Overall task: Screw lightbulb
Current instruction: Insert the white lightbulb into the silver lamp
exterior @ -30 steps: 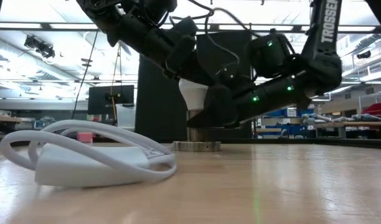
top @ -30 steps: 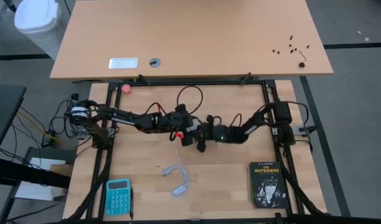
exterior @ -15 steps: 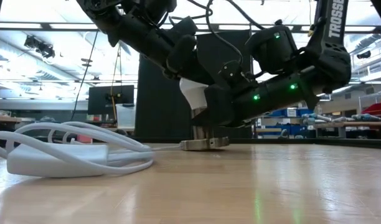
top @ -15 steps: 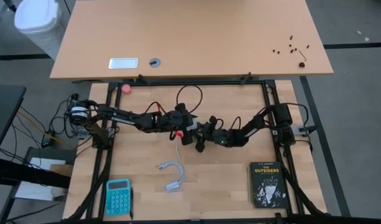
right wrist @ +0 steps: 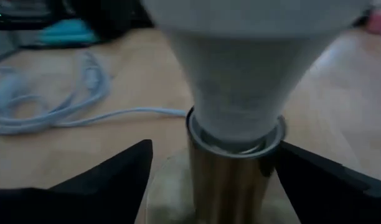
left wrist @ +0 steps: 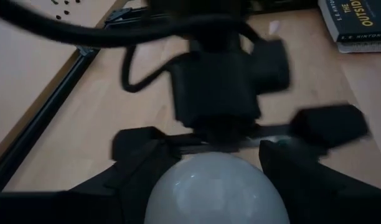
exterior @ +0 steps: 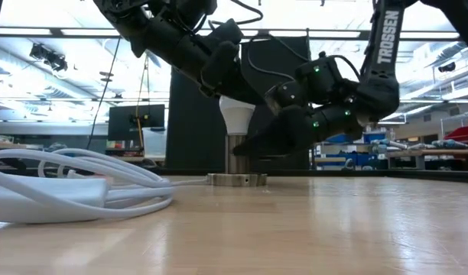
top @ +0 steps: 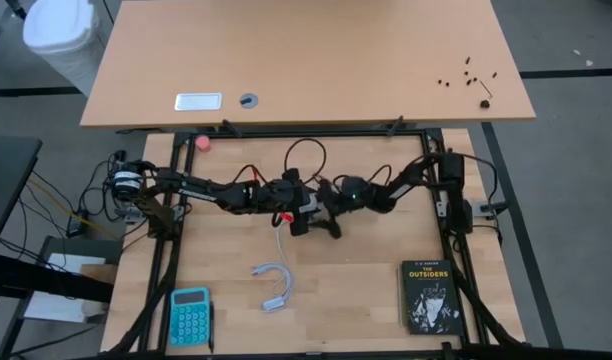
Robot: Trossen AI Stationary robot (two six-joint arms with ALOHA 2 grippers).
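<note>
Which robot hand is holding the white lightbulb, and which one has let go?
The left gripper holds the lightbulb by its round top. The right gripper is open, its fingers apart on either side of the brass socket below.

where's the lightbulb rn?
Mid-table in the high view, the lightbulb stands upright in the metal socket, its globe between the left gripper fingers; the open right gripper flanks the socket.
</note>
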